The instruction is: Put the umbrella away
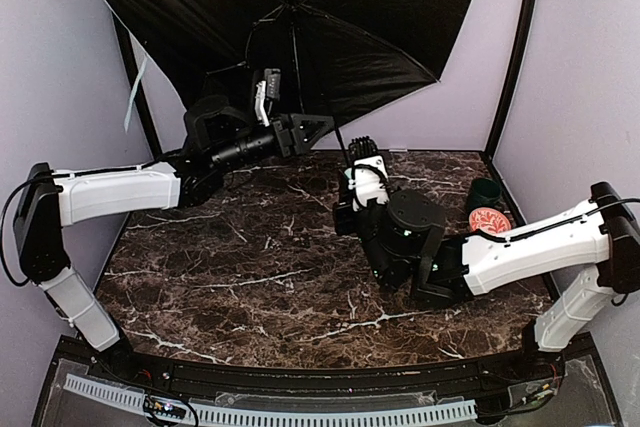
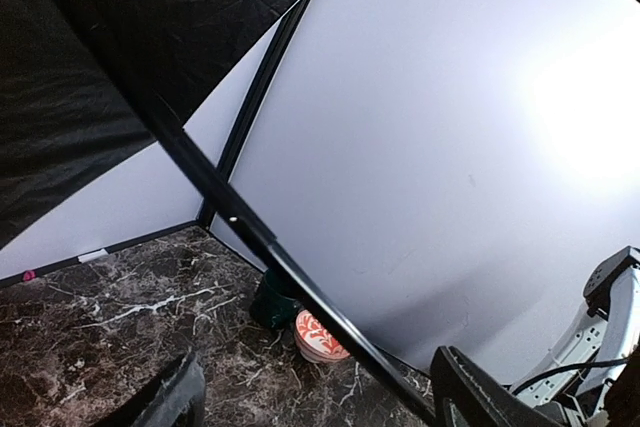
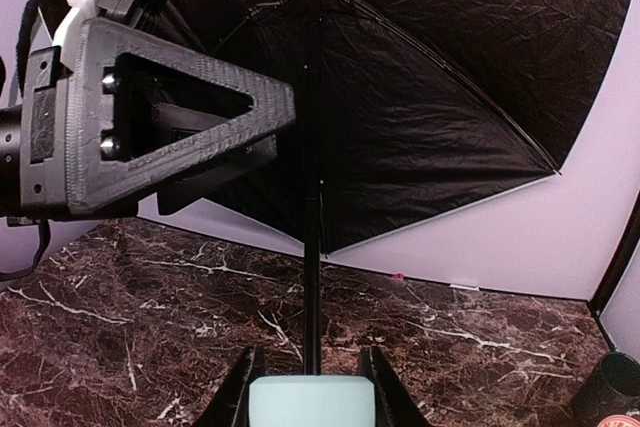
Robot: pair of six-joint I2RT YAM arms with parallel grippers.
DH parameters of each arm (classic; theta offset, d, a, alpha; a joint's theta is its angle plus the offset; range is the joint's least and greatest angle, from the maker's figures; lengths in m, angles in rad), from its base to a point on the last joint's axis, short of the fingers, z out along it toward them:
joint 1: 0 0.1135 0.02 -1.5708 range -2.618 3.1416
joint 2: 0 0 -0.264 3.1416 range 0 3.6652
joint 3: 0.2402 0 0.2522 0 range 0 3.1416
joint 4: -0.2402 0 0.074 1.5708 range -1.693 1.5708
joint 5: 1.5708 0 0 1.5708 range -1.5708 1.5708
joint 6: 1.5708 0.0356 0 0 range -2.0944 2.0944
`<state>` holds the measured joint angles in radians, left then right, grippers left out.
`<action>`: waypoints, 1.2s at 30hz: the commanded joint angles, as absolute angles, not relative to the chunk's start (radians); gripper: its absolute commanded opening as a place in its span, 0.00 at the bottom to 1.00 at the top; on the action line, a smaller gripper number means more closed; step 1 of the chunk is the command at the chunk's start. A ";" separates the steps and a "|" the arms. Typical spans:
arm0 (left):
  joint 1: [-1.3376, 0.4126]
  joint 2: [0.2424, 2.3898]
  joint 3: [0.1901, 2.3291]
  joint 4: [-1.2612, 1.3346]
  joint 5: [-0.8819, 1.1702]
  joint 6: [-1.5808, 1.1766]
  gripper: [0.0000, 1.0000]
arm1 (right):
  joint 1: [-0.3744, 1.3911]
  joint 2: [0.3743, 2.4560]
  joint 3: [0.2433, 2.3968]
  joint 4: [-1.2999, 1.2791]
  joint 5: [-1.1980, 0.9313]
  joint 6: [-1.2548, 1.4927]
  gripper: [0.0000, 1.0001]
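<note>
The umbrella is open and held up at the far side of the marble table; its black underside faces the top camera, and the canopy is in front of the pale back wall; a thin pale edge of the fabric shows at the lower rim.

The right gripper is closed on the mint handle; in the right wrist view the handle sits between the two fingers, and the black shaft rises from it straight up to the centre of the canopy.

The left gripper is raised above the table, just beside the shaft and under the canopy; its jaws are spread wide; in the left wrist view the shaft crosses in a slant between the two fingers, nearer to the one on the right of that view; if it touches this finger, I cannot tell.

A dark green cup and an orange-and-white patterned bowl stand side by side near the far right corner of the table, close to the right arm.
</note>
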<state>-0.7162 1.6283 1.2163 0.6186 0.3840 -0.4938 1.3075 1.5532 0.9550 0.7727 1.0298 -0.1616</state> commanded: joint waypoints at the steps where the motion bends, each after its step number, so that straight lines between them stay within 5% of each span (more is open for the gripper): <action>1: -0.719 1.551 1.131 0.781 0.451 -0.501 0.81 | 1.312 1.541 0.955 0.930 1.020 -0.150 0.00; 8: -0.681 1.656 1.221 0.635 0.518 -0.686 0.87 | 1.310 1.585 0.952 0.971 1.008 -0.173 0.00; 14: -0.669 1.784 1.174 1.058 0.667 -0.910 0.86 | 1.310 1.656 0.907 0.997 1.040 -0.143 0.00; 18: -0.670 1.808 1.231 1.008 0.676 -0.869 0.84 | 1.311 1.689 0.895 1.024 1.040 -0.127 0.00; 25: -0.670 1.805 1.207 0.963 0.644 -0.847 0.29 | 1.312 1.735 0.905 1.035 1.046 -0.111 0.00; 32: -0.667 1.795 1.154 0.971 0.636 -0.853 0.03 | 1.312 1.734 0.899 1.019 1.052 -0.111 0.00; 33: -0.667 1.795 1.150 0.969 0.638 -0.851 0.00 | 1.312 1.727 0.899 0.998 1.034 -0.106 0.06; 36: -0.667 1.790 1.141 0.942 0.646 -0.819 0.00 | 1.313 1.661 0.885 0.884 0.915 -0.078 0.88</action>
